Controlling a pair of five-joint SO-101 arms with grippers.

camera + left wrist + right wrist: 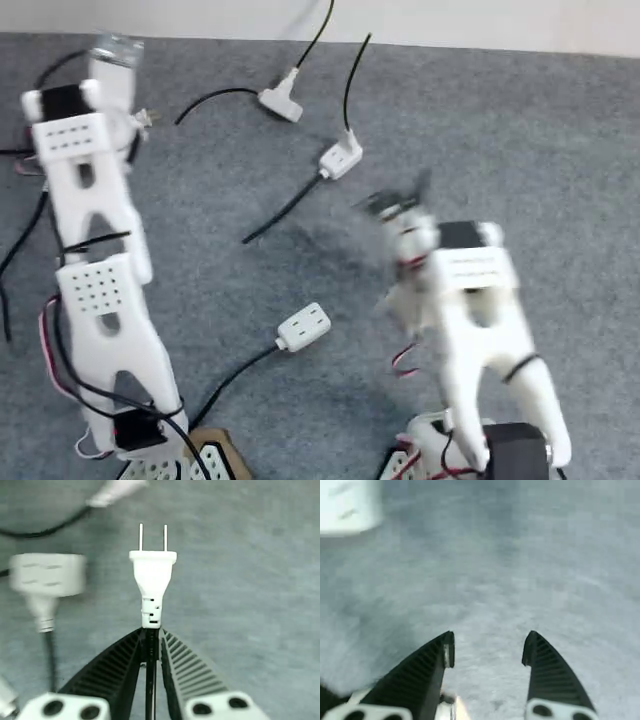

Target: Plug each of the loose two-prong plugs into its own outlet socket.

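My left gripper (pixel 150 636) is shut on the tail of a white two-prong plug (pixel 152 577), whose prongs point away from me above the grey carpet. In the high view that plug (pixel 143 119) is at the far left with the left gripper (pixel 125 108). Beside the plug, a white outlet socket (pixel 47 575) on a black cord lies off to one side. My right gripper (pixel 487 647) is open over bare carpet with nothing between its fingers, and a white socket block (pixel 347 505) lies beyond it. The high view shows the right gripper (pixel 400 198) right of centre.
On the carpet lie a white outlet socket (pixel 303 327) near the front centre, another (pixel 340 158) in the middle, and a white plug piece (pixel 282 103) farther back, each on a black cord. Loose wires hang by both arm bases.
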